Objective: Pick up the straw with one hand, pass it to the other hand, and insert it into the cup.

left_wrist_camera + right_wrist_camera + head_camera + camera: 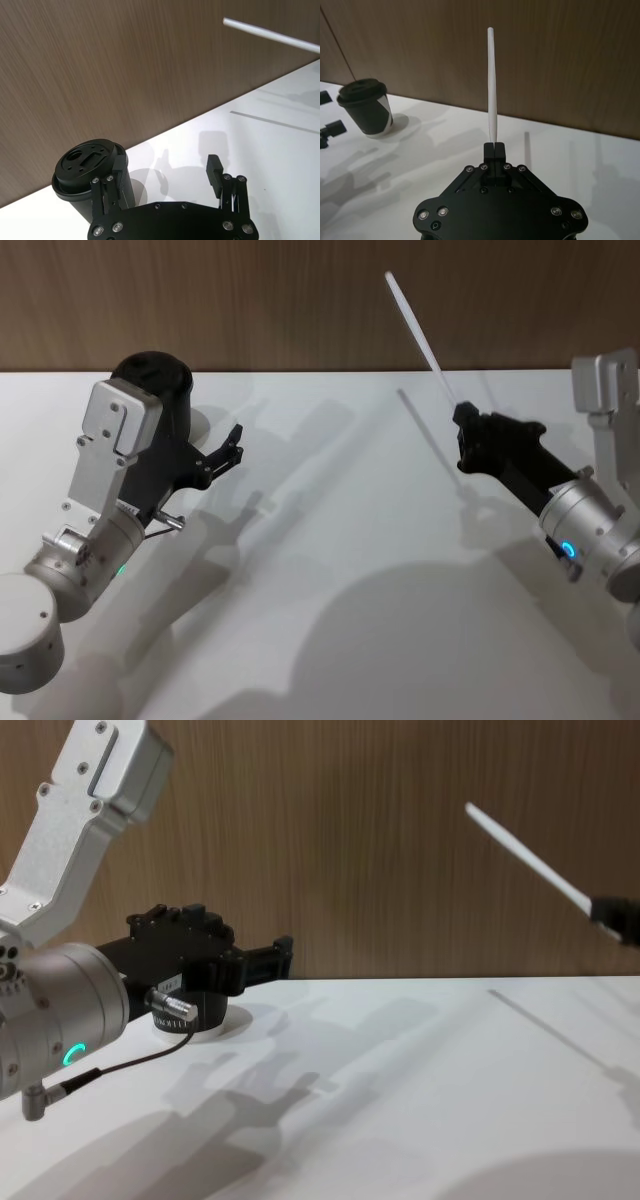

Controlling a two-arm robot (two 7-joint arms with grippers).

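The white straw [417, 329] is held up in the air over the right side of the table, slanting up and to the left. My right gripper [463, 417] is shut on its lower end; the right wrist view shows the straw [492, 85] rising straight out of the closed right gripper [493, 147]. The black lidded cup [158, 379] stands at the far left by the wall. My left gripper [236, 444] hovers just right of the cup, open and holding nothing. In the left wrist view the cup [90, 172] sits beside one finger [119, 178], and the straw [270, 34] shows far off.
The white table [340, 540] ends at a brown wood-grain wall [300, 300] close behind the cup. In the chest view the left arm [70, 990] looms large and hides most of the cup [208, 1016].
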